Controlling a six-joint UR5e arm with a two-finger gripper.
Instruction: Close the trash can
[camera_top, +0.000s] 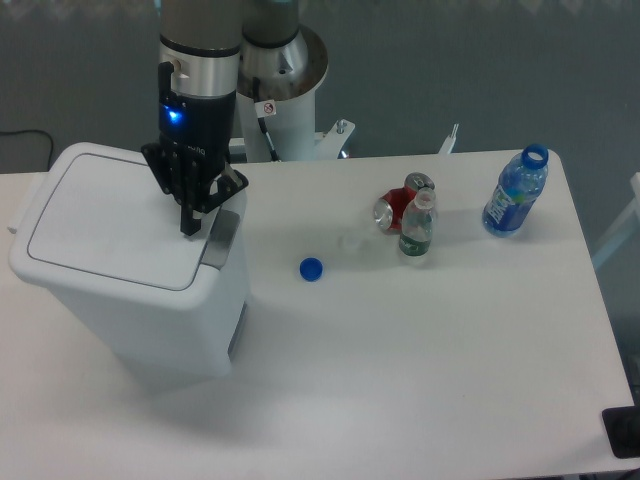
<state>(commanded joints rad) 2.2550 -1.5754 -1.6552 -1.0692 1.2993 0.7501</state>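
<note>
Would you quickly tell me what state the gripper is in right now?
Gripper: shut, fingers together and holding nothing, its tip on the lid of the trash can near the latch edge.

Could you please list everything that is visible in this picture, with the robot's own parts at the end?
trash can: one, white with a grey front latch tab, on the left of the table, lid lying flat on the body.
blue bottle: one, blue with a cap on, upright near the table's far right corner.
small bottle: one, clear with a green label, upright right of the table's middle.
can: one, red and silver, just behind and left of the small bottle.
bottle cap: one, blue, lying alone near the table's middle.
table: one, white.
robot base: one, white, behind the table.
hand: one, black, fingers together, tip on or just above the lid's right edge.
</note>
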